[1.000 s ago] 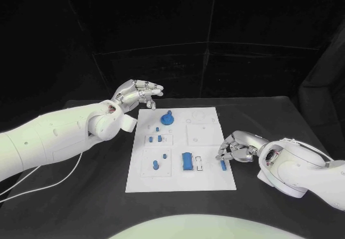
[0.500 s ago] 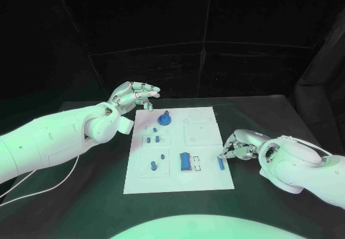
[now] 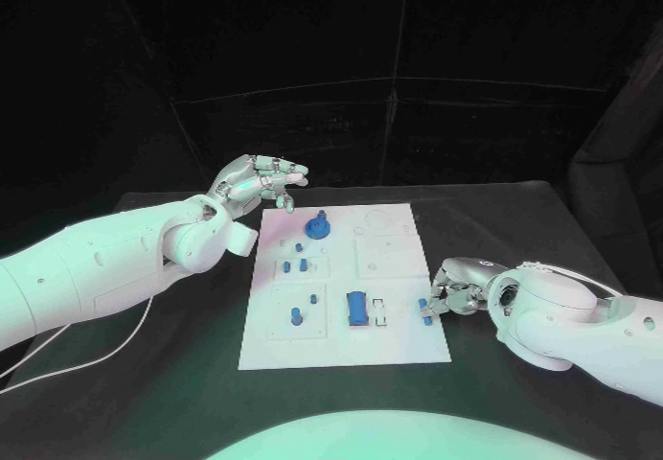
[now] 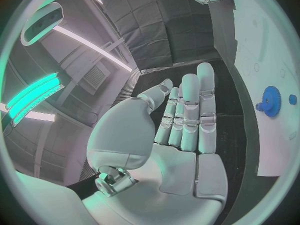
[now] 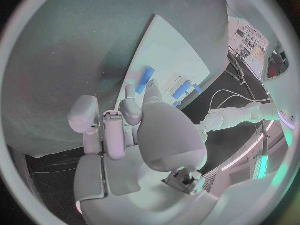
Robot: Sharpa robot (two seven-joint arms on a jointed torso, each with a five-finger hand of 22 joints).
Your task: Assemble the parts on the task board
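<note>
Black bench (image 3: 166, 383) carries the white rectangular task board (image 3: 387, 259); right robot hand (image 3: 453, 295) has drawn nearer, fingers apparently pinching the small blue peg (image 3: 425, 316) at the board's right edge, seemingly picking it up; left robot hand (image 3: 262, 180) hovers far-left, curled, empty

Black table (image 3: 166, 364), dark curtained backdrop (image 3: 415, 105), ceiling light strips (image 4: 87, 44)

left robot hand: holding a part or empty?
Empty. The left robot hand shows a bare palm, fingers straight, raised off the task board.
</note>
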